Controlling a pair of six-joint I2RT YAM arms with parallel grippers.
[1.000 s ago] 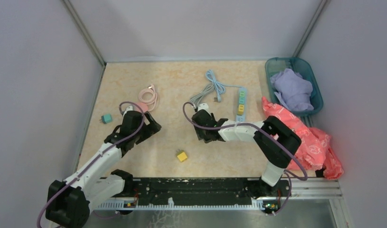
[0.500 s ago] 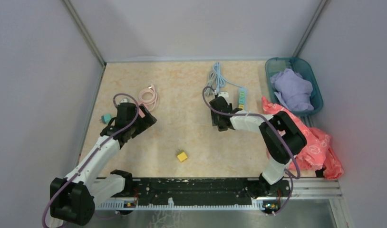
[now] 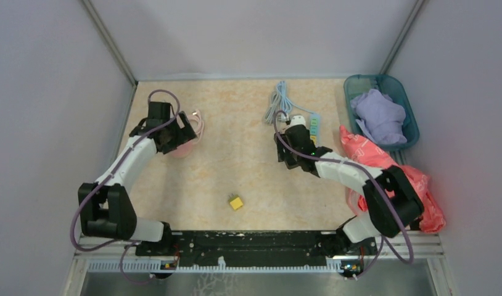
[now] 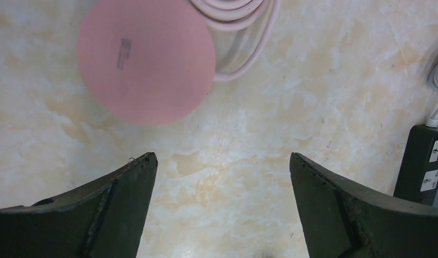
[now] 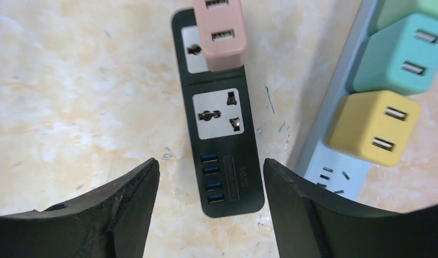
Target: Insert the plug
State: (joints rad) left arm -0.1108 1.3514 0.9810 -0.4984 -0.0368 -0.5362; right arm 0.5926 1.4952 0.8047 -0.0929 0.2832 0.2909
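The right gripper [image 5: 210, 161] hangs over the near end of a black power strip [image 5: 222, 123], which lies on the table [image 3: 236, 160]. Its jaws stand apart and nothing is clamped between them. In the right wrist view the pink plug [image 5: 219, 27] sits on the strip's far socket, partly covering its white face; whether it is pushed fully home cannot be told. The next socket along is bare, and four blue ports line the end nearest the fingers [image 5: 98, 215].

Just beside the black strip, to the right in that view, lies a pale blue power strip [image 5: 335, 161] that carries a teal plug [image 5: 405, 54] and a yellow plug [image 5: 375, 126].

The left gripper [image 4: 222, 156] is well apart from all this, over the far left part of the table. Its jaws are spread wide and hold nothing. Ahead of them a round pink disc [image 4: 147, 59] lies flat, touching a coiled pink cable [image 4: 244, 32].

From above, a grey-blue cable [image 3: 279, 102] lies bunched beyond the right gripper, and a small yellow cube [image 3: 236, 202] sits alone near the front edge, between the two arms. At the far right a teal basket [image 3: 378, 77] holds a purple cloth [image 3: 379, 117], and a red bag [image 3: 390, 166] lies crumpled just in front of it.
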